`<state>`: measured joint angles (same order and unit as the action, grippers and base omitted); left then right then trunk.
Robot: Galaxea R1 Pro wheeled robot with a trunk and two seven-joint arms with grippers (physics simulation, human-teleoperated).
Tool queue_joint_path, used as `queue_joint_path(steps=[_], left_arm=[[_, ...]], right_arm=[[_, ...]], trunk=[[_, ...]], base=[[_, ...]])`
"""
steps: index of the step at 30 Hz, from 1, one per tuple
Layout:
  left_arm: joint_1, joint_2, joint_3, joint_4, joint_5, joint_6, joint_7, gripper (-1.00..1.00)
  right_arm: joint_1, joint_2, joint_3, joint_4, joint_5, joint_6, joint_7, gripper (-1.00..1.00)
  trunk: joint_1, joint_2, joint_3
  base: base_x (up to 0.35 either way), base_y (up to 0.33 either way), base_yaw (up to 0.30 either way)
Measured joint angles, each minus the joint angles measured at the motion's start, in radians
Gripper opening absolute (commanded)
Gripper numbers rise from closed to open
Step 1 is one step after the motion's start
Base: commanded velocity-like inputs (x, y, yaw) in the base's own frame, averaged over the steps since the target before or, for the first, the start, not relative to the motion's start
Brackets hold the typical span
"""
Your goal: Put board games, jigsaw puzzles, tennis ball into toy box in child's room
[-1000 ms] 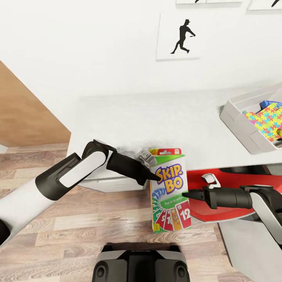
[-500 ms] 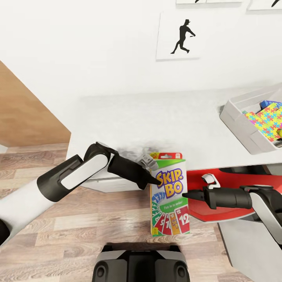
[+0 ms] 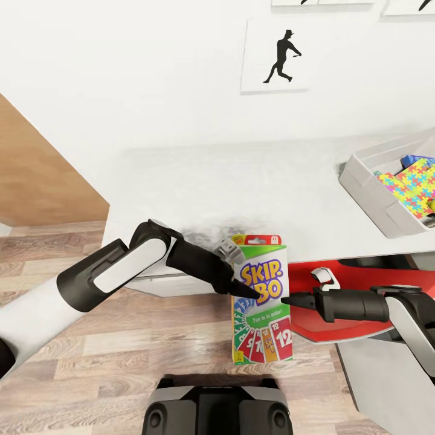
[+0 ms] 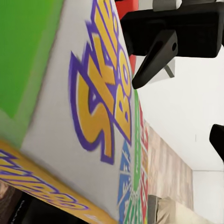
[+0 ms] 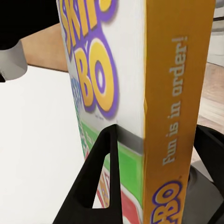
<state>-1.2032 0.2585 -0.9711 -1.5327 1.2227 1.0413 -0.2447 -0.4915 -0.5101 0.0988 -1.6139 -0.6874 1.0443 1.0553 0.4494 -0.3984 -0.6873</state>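
A Skip-Bo board game (image 3: 264,302) hangs upright in the air just in front of the table (image 3: 211,181). My right gripper (image 3: 284,299) is shut on the box's right edge; in the right wrist view its fingers (image 5: 100,177) clamp the orange side of the box (image 5: 172,116). My left gripper (image 3: 251,291) lies across the box's front face (image 4: 93,107), and its grip is hidden. The toy box (image 3: 362,181) sits at the table's right end with a jigsaw puzzle (image 3: 411,184) inside. The bed is out of view.
A red chair (image 3: 344,314) stands under the table beneath my right arm. A brown wooden panel (image 3: 36,175) rises at the left. A black silhouette print (image 3: 281,54) hangs on the white wall. My base (image 3: 211,405) is over wood-plank floor.
The Skip-Bo box has dropped slightly. My left gripper has slid rightward and lower across the box's face. The right arm has barely moved.
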Motion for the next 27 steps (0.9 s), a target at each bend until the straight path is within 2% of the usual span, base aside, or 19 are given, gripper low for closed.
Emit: queue_joint_path(steps=[9,13,16,18,20,22,25,27], left_arm=[[0.001,-0.011,0.001,-0.004,-0.018,-0.006,0.001,1.0],[0.003,-0.009,0.009,-0.004,-0.009,-0.005,0.0,1.0],[0.011,0.004,0.013,0.0,-0.002,-0.005,0.0,1.0],[0.023,0.03,0.023,0.005,-0.003,-0.006,0.003,1.0],[0.04,0.065,0.053,0.009,-0.004,-0.013,0.006,1.0],[0.064,0.099,0.107,0.011,-0.004,-0.026,0.009,1.0],[0.116,0.133,0.226,0.013,-0.002,-0.047,0.009,1.0],[0.155,0.145,0.318,0.012,-0.002,-0.055,0.009,1.0]], right_arm=[[0.001,0.0,0.0,-0.001,-0.014,0.001,0.0,-1.0],[0.002,-0.001,-0.006,-0.002,-0.015,0.001,0.001,-1.0],[0.003,-0.006,-0.017,-0.001,0.0,-0.001,0.003,-1.0],[0.002,-0.012,-0.043,0.0,0.0,-0.002,0.003,-1.0],[0.001,-0.019,-0.096,0.001,-0.003,-0.003,0.002,-1.0],[0.0,-0.024,-0.169,0.003,-0.005,-0.005,0.0,-1.0],[-0.027,-0.03,-0.275,0.012,-0.008,-0.005,-0.004,-1.0],[-0.067,-0.035,-0.324,0.028,-0.008,-0.005,-0.008,-1.0]], trunk=[[0.0,0.0,0.0],[0.0,0.0,0.0],[0.0,0.0,0.0],[0.0,0.0,0.0],[0.0,0.0,0.0],[0.0,0.0,0.0],[0.0,0.0,0.0],[0.0,0.0,0.0]], base=[[0.0,0.0,0.0],[0.0,0.0,0.0],[0.0,0.0,0.0],[0.0,0.0,0.0],[0.0,0.0,0.0],[0.0,0.0,0.0],[0.0,0.0,0.0],[0.0,0.0,0.0]])
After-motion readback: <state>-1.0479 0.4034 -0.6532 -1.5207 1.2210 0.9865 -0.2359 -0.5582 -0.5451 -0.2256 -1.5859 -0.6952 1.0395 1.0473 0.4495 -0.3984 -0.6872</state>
